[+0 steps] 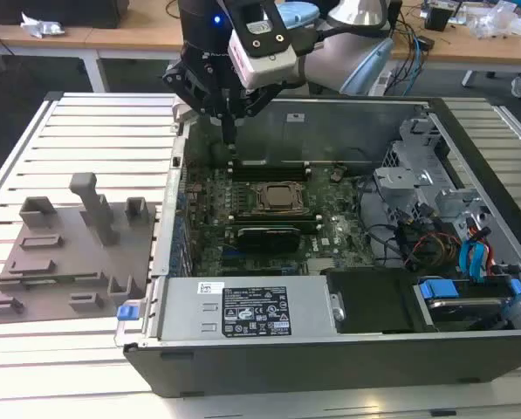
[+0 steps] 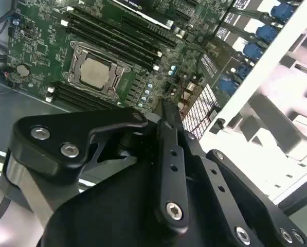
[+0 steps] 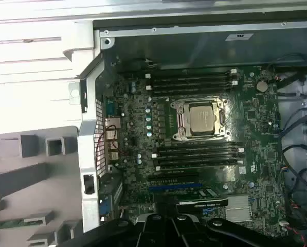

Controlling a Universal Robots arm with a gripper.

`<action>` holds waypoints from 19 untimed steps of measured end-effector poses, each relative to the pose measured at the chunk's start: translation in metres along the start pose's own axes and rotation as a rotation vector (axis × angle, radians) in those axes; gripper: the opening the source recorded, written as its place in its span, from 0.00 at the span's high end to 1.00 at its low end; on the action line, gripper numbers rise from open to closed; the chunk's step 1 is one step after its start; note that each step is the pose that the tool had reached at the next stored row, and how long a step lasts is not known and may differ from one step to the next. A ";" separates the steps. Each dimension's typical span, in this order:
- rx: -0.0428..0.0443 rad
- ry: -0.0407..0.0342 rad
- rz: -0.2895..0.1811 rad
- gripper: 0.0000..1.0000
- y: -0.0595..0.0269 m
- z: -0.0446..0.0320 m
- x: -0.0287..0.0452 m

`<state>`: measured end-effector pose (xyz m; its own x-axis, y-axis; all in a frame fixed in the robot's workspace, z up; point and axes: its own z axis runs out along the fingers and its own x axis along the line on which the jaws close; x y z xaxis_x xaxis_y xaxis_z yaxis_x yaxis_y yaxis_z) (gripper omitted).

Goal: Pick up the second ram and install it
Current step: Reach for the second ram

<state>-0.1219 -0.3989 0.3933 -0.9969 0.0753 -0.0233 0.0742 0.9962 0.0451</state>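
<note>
We see the gripper above the motherboard with fingers pinched together, while the second ram lies in the holder tray.

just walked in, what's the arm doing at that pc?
The gripper hangs above the open case, over the motherboard, toward the exterior view's left. A green ram stick lies in the grey tray outside the case, so that one is not installed yet.

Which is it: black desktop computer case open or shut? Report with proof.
Open. The black metal desktop computer case lies with its top side uncovered, so the green motherboard and its square silver processor show inside.
</note>
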 end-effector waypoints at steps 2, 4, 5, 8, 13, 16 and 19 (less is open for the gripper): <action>0.0001 0.0000 0.000 0.90 -0.0007 -0.0003 0.0094; 0.0000 -0.0002 0.000 0.90 -0.0025 -0.0009 0.0335; 0.0000 -0.0002 0.000 0.90 -0.0027 -0.0008 0.0364; 0.0000 -0.0002 0.000 0.90 -0.0047 -0.0013 0.0633; 0.0000 -0.0002 0.000 0.90 -0.0079 -0.0019 0.1053; 0.0001 -0.0002 0.000 0.90 -0.0100 -0.0023 0.1339; 0.0000 -0.0002 0.000 0.90 -0.0117 -0.0020 0.1567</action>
<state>-0.2790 -0.3988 0.3911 -0.9969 0.0754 -0.0235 0.0743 0.9962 0.0451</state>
